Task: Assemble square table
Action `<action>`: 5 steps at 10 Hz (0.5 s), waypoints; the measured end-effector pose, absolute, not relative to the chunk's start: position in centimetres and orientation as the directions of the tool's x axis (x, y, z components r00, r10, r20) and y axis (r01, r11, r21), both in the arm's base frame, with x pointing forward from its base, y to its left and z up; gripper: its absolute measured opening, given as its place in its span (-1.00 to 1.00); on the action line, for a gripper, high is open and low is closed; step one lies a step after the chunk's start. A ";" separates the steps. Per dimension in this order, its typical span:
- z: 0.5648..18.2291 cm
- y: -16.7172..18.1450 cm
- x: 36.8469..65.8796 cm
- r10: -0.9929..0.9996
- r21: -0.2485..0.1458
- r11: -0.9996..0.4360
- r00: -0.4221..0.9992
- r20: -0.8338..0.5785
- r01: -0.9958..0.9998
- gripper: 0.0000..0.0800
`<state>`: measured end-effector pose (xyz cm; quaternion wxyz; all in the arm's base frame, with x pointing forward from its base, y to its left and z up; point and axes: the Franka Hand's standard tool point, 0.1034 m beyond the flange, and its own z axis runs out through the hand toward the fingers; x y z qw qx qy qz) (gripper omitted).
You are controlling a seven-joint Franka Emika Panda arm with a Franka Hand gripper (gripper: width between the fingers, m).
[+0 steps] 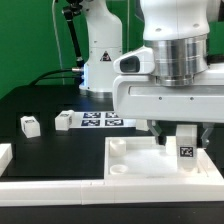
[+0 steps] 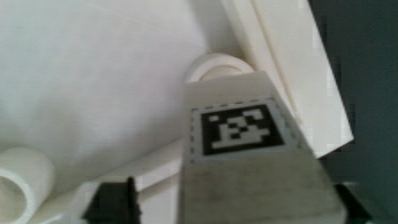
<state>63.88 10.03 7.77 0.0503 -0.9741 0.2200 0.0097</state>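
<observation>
End effector closing on tagged leg, upright over square table panel's corner socket, apparently for insertion.

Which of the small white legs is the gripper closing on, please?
The leg at the exterior view's right, between the gripper's closing fingers over the tabletop; the other three legs lie loose on the black table, two of them at that view's left.

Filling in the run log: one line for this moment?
gripper: closing on leg | leg: over tabletop corner | seated: cannot tell | three other legs: loose on table
</observation>
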 end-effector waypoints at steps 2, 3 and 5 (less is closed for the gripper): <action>7.7 10.0 63.9 -0.593 -0.085 -0.798 0.803 -0.059 -0.596 -0.28; 7.7 10.0 63.9 -0.651 -0.080 -0.752 0.757 -0.065 -0.654 -0.28; 7.7 10.0 63.8 -0.772 -0.066 -0.627 0.631 -0.078 -0.776 -0.28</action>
